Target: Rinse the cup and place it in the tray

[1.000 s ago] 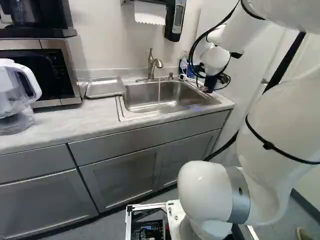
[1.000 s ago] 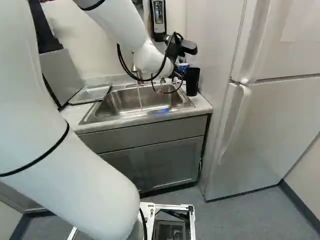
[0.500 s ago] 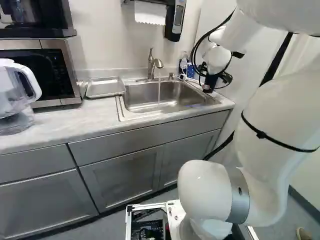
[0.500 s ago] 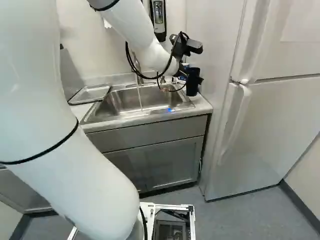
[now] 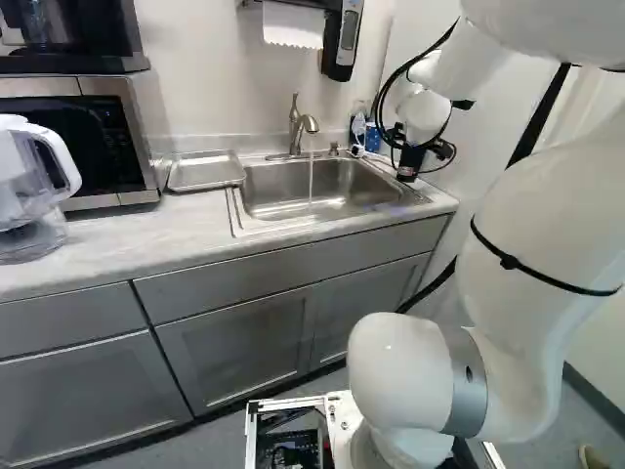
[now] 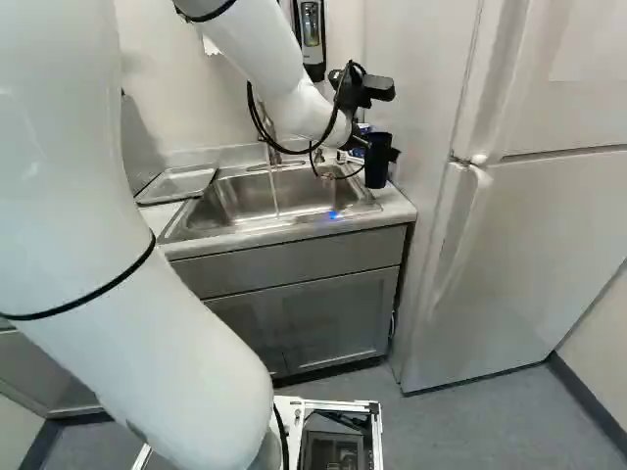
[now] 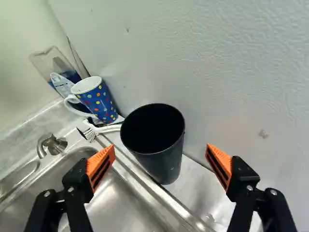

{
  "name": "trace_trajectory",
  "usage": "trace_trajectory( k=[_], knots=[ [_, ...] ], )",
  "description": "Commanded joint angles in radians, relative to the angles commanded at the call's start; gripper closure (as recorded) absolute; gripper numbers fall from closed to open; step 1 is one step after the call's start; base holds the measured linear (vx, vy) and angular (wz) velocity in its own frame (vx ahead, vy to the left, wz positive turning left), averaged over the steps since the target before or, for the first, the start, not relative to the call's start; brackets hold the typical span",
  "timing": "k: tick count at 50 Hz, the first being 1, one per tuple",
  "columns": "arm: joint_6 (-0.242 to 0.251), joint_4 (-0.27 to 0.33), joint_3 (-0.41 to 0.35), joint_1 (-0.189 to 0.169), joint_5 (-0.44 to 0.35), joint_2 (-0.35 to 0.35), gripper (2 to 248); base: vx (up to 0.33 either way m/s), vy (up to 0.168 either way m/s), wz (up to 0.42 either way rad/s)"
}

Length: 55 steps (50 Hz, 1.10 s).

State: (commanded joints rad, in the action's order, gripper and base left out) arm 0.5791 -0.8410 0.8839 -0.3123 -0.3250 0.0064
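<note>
Beside the sink (image 5: 352,191), at its fridge-side edge, the black cup (image 7: 161,166) stood upright on the desk (image 5: 98,244), outside the tray (image 5: 205,172). Its inside was too dark to make out, and in the left base view the wrist and dark parts around it left its outline unclear. Ahead of the open fingers (image 6: 394,155), it stood in line with the space between them; their orange pads (image 7: 100,166) stood wide apart in the wrist view, with no grip on it. The cup hid part of a brush (image 7: 107,129) behind it, next to a dotted blue mug (image 7: 99,101) that hid part of a clear container (image 7: 46,63). The left base view's edge cut off a pitcher (image 5: 24,176) and a microwave (image 5: 98,137). Compared with the first pair of base views, the arm (image 6: 294,98) had brought the fingers sideways toward the fridge; since the later pair it had barely shifted. The base, the cup and the tray had stayed put, and water (image 5: 311,181) still ran from the tap (image 5: 296,127).
</note>
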Motion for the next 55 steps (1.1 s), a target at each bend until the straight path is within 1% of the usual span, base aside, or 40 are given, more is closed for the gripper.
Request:
trace_trajectory(
  k=[15,37,44,55],
  knots=[
    [0.000,0.000,-0.001,0.000,0.000,-0.003,3,0.000,0.000,0.000],
    [0.000,0.000,-0.011,0.000,-0.002,-0.039,3,0.000,0.000,0.000],
    [0.000,0.000,-0.014,0.000,-0.007,-0.052,3,0.000,0.000,0.000],
    [0.000,0.000,-0.014,0.000,-0.024,-0.052,3,0.000,0.000,0.000]
  ],
)
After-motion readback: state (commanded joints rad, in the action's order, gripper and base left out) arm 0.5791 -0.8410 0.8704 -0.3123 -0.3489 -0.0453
